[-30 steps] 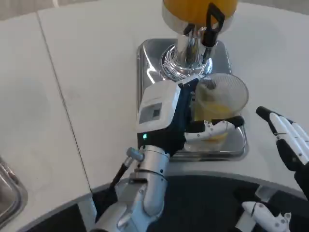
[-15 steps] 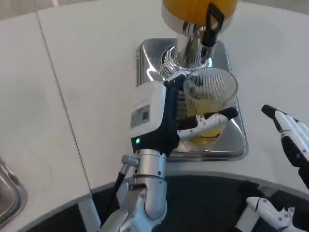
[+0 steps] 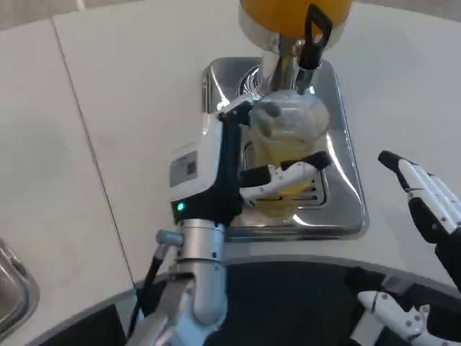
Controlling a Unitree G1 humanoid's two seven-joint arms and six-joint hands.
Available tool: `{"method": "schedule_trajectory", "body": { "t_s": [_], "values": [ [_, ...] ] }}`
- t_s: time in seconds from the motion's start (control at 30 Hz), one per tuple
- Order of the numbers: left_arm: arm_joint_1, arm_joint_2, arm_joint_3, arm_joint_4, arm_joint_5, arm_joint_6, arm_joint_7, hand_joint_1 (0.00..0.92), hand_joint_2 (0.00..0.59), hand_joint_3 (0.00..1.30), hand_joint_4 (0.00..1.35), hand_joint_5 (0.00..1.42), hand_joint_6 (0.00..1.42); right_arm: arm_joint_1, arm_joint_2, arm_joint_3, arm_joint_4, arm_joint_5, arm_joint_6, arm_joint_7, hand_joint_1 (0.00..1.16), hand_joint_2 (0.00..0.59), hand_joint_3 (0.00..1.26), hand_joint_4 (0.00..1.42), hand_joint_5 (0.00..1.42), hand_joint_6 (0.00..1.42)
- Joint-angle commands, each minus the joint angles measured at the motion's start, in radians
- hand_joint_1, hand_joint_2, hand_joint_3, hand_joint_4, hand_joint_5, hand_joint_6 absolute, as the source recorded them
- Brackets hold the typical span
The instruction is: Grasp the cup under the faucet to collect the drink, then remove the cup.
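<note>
A clear plastic cup [image 3: 288,148] with yellow drink in its lower part is held above the chrome drip tray [image 3: 344,180]. My left hand [image 3: 230,173] grips the cup from its left side, fingers wrapped around its front. The black faucet lever [image 3: 315,36] of the orange juice dispenser [image 3: 292,13] stands just beyond the cup's far rim. My right hand [image 3: 426,202] hovers to the right of the tray with its fingers stretched out, holding nothing.
The dispenser's chrome column [image 3: 277,68] rises from the tray's back. A metal tray corner [image 3: 11,288] shows at the lower left edge. White table [image 3: 122,108] spreads to the left and right of the dispenser.
My left hand has carried the cup to the left and slightly away from me over the tray. The right hand stays almost where it was.
</note>
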State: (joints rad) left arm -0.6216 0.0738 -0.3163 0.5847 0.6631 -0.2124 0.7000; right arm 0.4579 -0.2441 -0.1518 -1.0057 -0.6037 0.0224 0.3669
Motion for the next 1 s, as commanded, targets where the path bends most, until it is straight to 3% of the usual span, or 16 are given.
{"method": "schedule_trajectory", "body": {
  "t_s": [0.03, 0.33, 0.73, 1.0],
  "values": [
    [0.027, 0.025, 0.004, -0.058, 0.014, -0.012, 0.007, 0.716, 0.0, 1.11, 1.23, 1.42, 1.42, 0.007, -0.005, 0.012, 0.009, 0.0, 0.003, 0.005, 0.46, 0.357, 0.0, 0.0, 0.01, 0.12],
    [0.064, 0.091, 0.022, -0.102, 0.032, -0.019, 0.022, 0.756, 0.0, 1.11, 1.23, 1.42, 1.42, 0.009, -0.006, 0.029, 0.005, -0.009, 0.0, 0.004, 0.47, 0.363, 0.0, 0.0, 0.01, 0.14],
    [0.154, 0.215, 0.096, -0.213, 0.015, -0.028, -0.012, 0.768, 0.0, 1.12, 1.23, 1.42, 1.42, -0.019, 0.003, 0.042, 0.03, -0.033, -0.002, -0.016, 0.47, 0.364, 0.0, 0.0, 0.01, 0.14],
    [0.221, 0.267, 0.142, -0.29, -0.001, -0.037, -0.048, 0.771, 0.0, 1.12, 1.23, 1.42, 1.42, -0.007, 0.009, 0.051, 0.032, -0.044, -0.015, -0.032, 0.47, 0.367, 0.0, 0.0, 0.01, 0.15]
  ]
}}
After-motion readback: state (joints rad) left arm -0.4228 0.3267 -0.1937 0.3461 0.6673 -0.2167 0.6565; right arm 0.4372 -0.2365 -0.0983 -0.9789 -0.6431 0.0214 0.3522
